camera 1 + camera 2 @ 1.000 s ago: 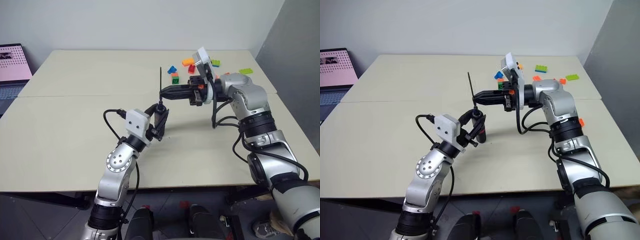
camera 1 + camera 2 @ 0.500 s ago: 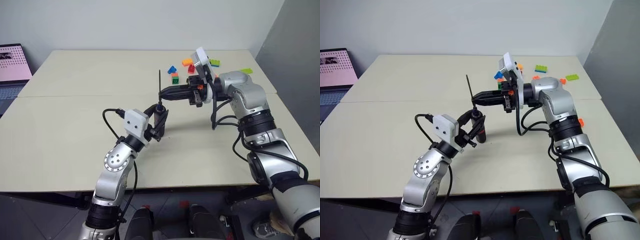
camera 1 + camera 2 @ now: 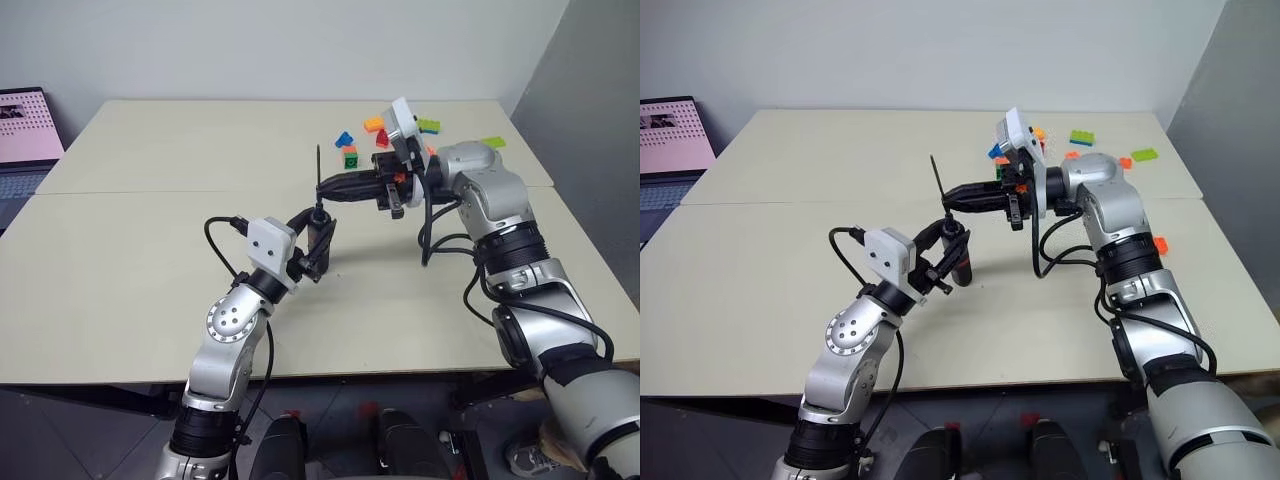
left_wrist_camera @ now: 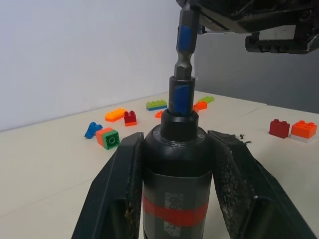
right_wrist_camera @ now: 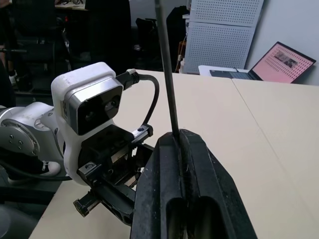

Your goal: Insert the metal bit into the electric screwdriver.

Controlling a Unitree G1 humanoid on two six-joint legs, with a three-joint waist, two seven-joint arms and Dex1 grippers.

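Looking down from the head, you see your left tool (image 3: 318, 232) clamped on the electric screwdriver (image 3: 322, 238), held upright above the counter (image 3: 140, 250), while your right tool (image 3: 326, 188) reaches in from the right, closed on the metal bit (image 3: 319, 165), which stands nearly upright directly over the screwdriver's tip. From your left wrist, both fingers (image 4: 118, 189) press the screwdriver's (image 4: 175, 184) sides, with the bit's blue-banded shank (image 4: 185, 45) standing at the mouth of its socket and toy bricks (image 4: 114, 123) scattered behind. From your right wrist, the closed fingers (image 5: 199, 184) pinch the bit (image 5: 166, 74), with a laptop (image 5: 281, 60) beyond.
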